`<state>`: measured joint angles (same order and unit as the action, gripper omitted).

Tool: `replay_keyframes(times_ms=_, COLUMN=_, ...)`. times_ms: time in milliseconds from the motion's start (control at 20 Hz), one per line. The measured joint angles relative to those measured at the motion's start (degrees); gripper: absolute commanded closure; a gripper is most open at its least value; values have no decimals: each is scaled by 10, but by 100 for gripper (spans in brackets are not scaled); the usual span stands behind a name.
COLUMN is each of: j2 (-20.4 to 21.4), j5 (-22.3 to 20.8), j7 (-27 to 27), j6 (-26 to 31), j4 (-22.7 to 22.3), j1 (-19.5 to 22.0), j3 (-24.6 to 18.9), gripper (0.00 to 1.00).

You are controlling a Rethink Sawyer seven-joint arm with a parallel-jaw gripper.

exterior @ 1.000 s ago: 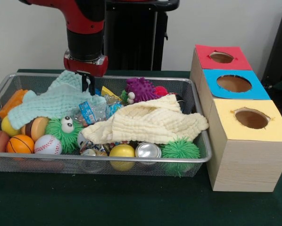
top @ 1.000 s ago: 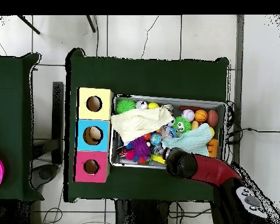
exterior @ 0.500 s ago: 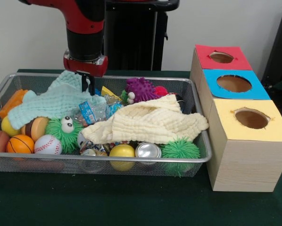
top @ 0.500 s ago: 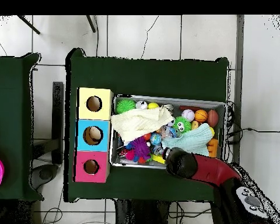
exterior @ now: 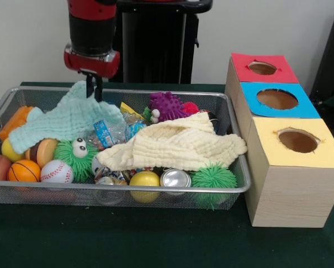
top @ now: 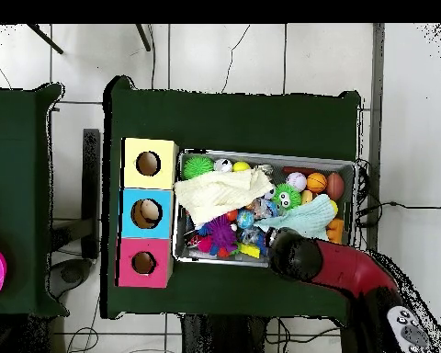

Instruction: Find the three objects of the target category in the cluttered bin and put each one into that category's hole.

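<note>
My gripper hangs over the back left of the wire bin, shut on the top edge of a mint green cloth, which is pulled up into a peak. The rest of that cloth drapes over balls at the bin's left. A pale yellow cloth covers the bin's middle and right. Around them lie a purple spiky toy, a green fuzzy toy with eyes, a baseball, a small basketball and a can. In the overhead view the arm hides the gripper beside the mint cloth.
Three wooden boxes stand right of the bin, each with a round hole: red top, blue top, yellow top. A crumpled plastic bottle, a yellow ball and a green fuzzy ball also lie in the bin.
My gripper has risen and shifted left in the front view, drawing the mint cloth's top edge up with it. The other objects in the bin have not moved.
</note>
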<state>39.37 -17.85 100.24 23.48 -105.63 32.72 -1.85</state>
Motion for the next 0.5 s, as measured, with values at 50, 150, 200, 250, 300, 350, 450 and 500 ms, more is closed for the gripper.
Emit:
replay_keyframes(times_ms=50, j2=15, j5=4, j7=0, j6=13, j4=-1, j1=0, j3=0, gripper=100)
replay_keyframes(times_ms=150, j2=42, j5=13, j7=0, j6=37, j4=-5, j1=0, j3=0, gripper=100)
replay_keyframes(times_ms=200, j2=60, j5=20, j7=0, j6=52, j4=-7, j1=0, j3=0, gripper=100)
replay_keyframes(times_ms=250, j2=83, j5=28, j7=0, j6=72, j4=-12, j1=0, j3=0, gripper=100)
replay_keyframes(times_ms=300, j2=90, j5=31, j7=0, j6=77, j4=-13, j1=0, j3=0, gripper=100)
replay_keyframes(times_ms=350, j2=123, j5=42, j7=0, j6=104, j4=-20, j1=0, j3=0, gripper=100)
replay_keyframes(times_ms=450, j2=154, j5=53, j7=0, j6=127, j4=-27, j1=0, j3=0, gripper=100)
replay_keyframes(times_ms=500, j2=161, j5=55, j7=0, j6=133, j4=-28, j1=-1, j3=1, gripper=100)
